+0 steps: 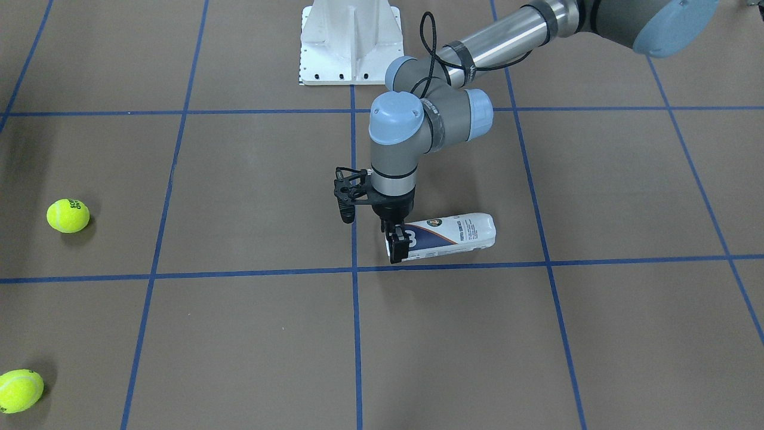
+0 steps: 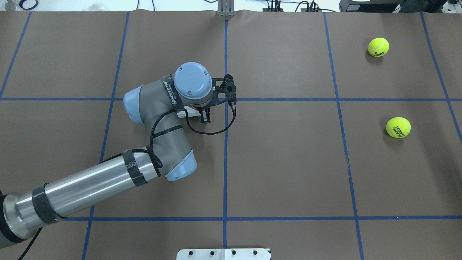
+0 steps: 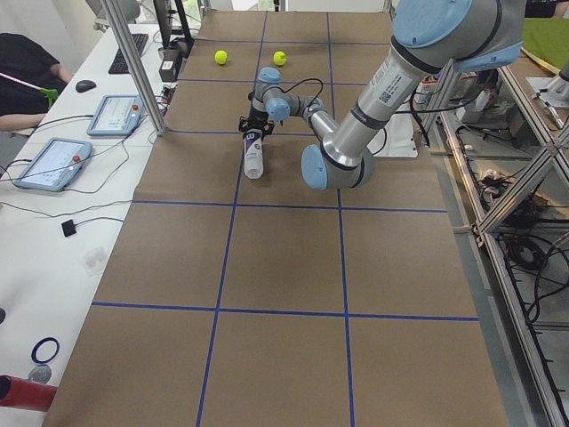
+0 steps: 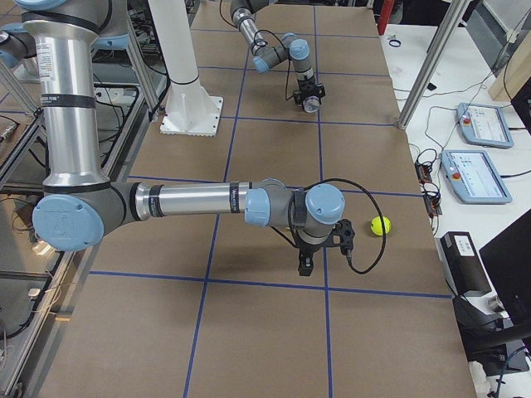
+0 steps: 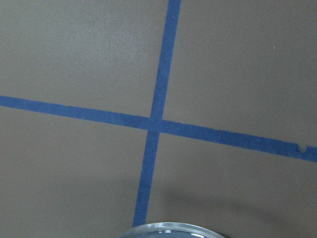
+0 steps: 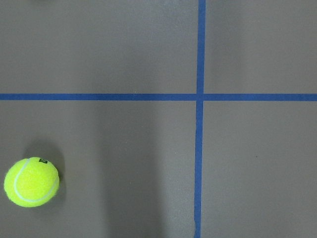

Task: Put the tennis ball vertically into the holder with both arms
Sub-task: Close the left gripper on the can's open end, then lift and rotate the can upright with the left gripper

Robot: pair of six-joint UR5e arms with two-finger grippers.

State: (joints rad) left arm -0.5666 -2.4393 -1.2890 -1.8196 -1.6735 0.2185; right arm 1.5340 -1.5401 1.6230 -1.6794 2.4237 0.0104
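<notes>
The holder (image 1: 453,235) lies on its side on the brown table, label up, its open end toward the centre line. My left gripper (image 1: 397,243) points straight down at that open end, its fingers still wide open and only starting to close around the rim; the rim (image 5: 168,229) shows at the left wrist view's bottom edge. From overhead the wrist hides most of the holder (image 2: 188,113). Two tennis balls (image 2: 378,47) (image 2: 398,127) rest far off on my right side. My right gripper (image 4: 305,265) shows only in the exterior right view, hanging over the table near a ball (image 4: 380,225); it is open.
The white pedestal base (image 1: 351,45) stands at the table's robot-side edge. Blue tape lines grid the brown surface. Tablets (image 3: 52,163) and cables lie on a side bench beyond the table's far edge. A ball (image 6: 31,182) lies left in the right wrist view.
</notes>
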